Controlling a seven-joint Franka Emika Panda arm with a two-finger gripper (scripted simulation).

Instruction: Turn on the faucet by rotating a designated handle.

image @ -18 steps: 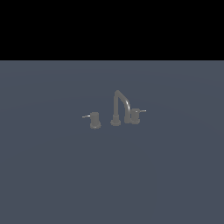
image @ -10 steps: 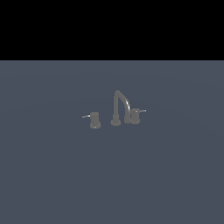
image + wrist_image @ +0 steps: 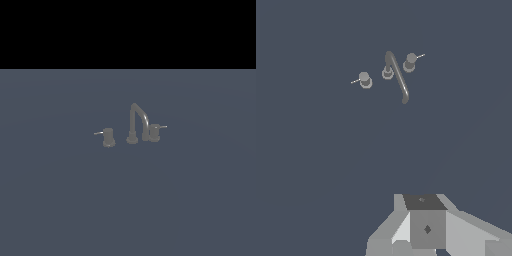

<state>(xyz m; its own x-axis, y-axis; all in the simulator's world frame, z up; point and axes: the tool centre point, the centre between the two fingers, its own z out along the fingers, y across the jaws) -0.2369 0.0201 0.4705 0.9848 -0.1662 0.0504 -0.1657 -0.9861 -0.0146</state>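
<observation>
Outwardly, in the exterior view, a small dark grey metal faucet with a tall arched gooseneck spout on a round base is seen standing upright near the middle of a flat slate-blue desk. The handle, a short dark grey cylindrical knob with a flared base, is set toward the exterior view's left of the spout, apart from it, with a thin pale pin pointing to that same side. A twin dark grey knob is placed just beside the spout on the other side, its pin pointing to the exterior view's right. No arm is shown in this view.

From the wrist view, the faucet, the handle and the twin knob are seen from above, well apart from the grey-and-white pincer body at the frame's edge. Its fingertips are in view, but whether it is spread or closed cannot be told; nothing is touched by it.
</observation>
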